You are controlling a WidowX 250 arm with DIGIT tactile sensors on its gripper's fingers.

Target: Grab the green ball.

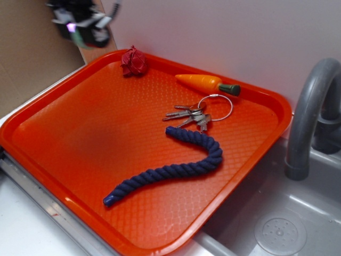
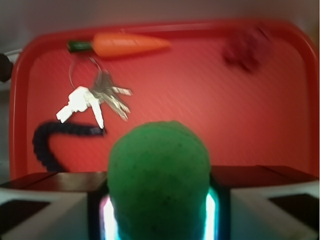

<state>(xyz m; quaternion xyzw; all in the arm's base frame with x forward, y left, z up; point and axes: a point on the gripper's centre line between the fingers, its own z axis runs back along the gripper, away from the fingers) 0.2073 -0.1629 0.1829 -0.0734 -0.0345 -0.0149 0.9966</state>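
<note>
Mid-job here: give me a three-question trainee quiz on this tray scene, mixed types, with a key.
1. True or false: the green ball sits between the gripper's fingers.
2. Which lies nearest the keys? A) red lump B) toy carrot C) faucet
3. Fill in: the blue rope lies on the orange ____.

Key: 1 true; 2 B; 3 tray.

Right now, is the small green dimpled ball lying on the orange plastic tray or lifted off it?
Lifted off. The small green dimpled ball sits between the fingers, above the orange plastic tray.
</note>
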